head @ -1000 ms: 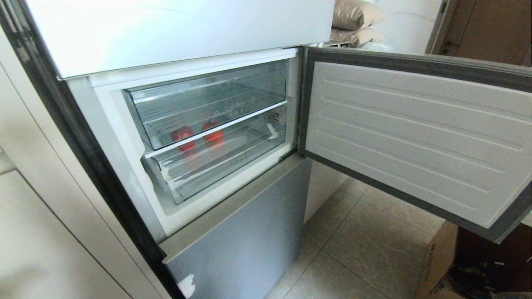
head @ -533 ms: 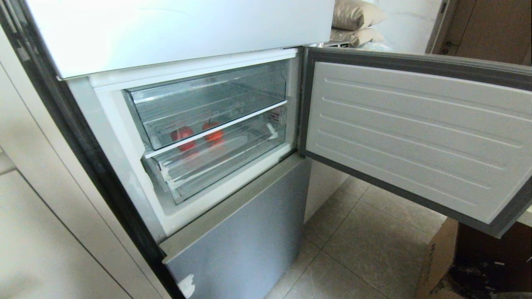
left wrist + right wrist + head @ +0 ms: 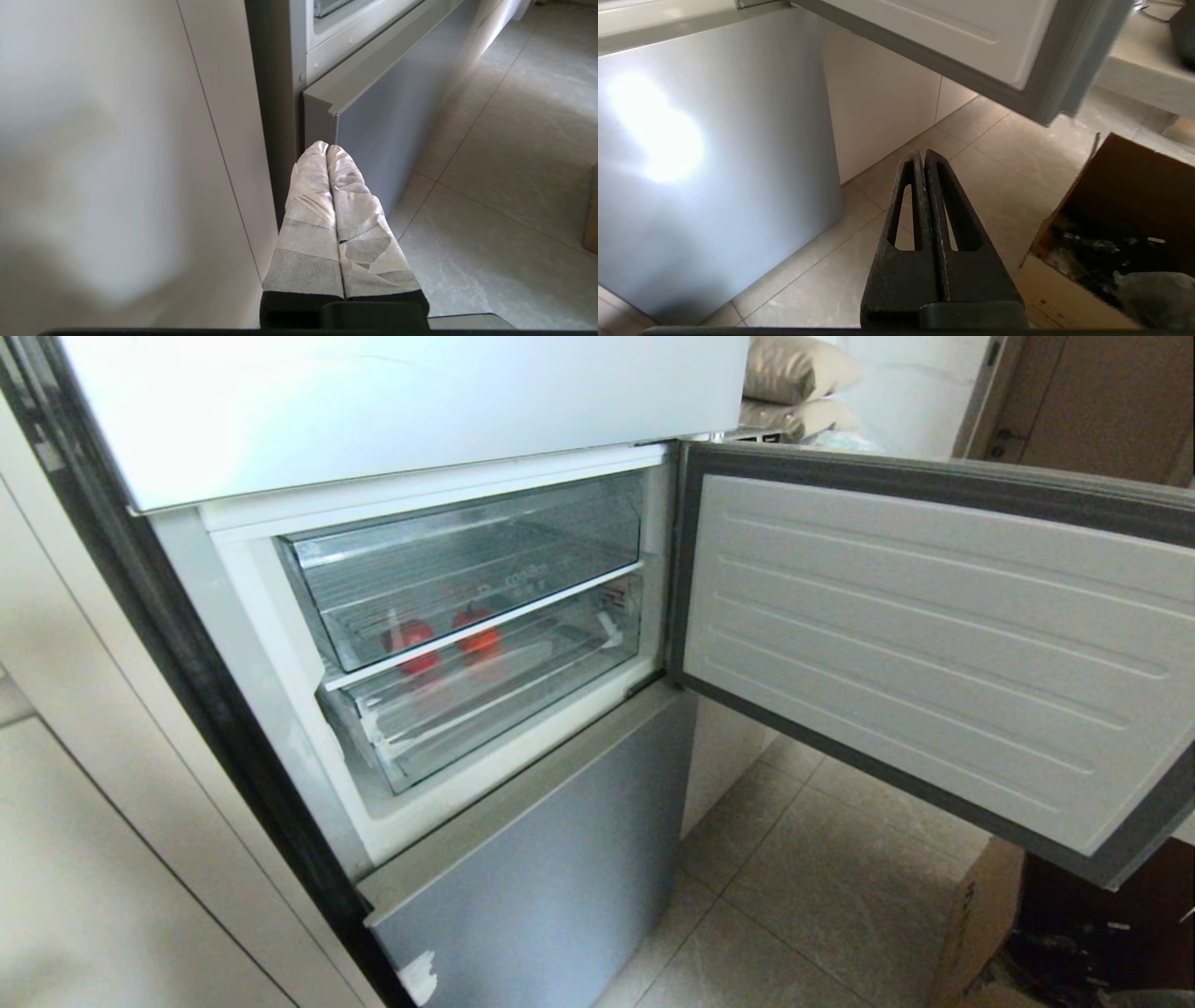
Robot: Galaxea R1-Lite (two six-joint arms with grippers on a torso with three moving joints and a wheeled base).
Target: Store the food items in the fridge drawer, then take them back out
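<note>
Two red food items (image 3: 408, 637) (image 3: 478, 637) show through clear plastic at the rail between the two drawers, toward the back of the fridge drawer (image 3: 495, 700). That drawer is the lower clear one, pushed in, with white tape (image 3: 373, 728) on its front corner. Neither gripper is in the head view. My left gripper (image 3: 326, 148), wrapped in white tape, is shut on nothing, low down by the corner of the grey lower door (image 3: 383, 126). My right gripper (image 3: 922, 154), black, is shut and empty, low over the floor tiles beneath the open door (image 3: 952, 32).
The upper clear drawer (image 3: 467, 560) printed "coolBox" sits pushed in above. The open compartment door (image 3: 934, 644) swings out to the right. A cardboard box (image 3: 1125, 186) stands on the floor at the right. A white cabinet panel (image 3: 117, 163) borders the fridge's left side.
</note>
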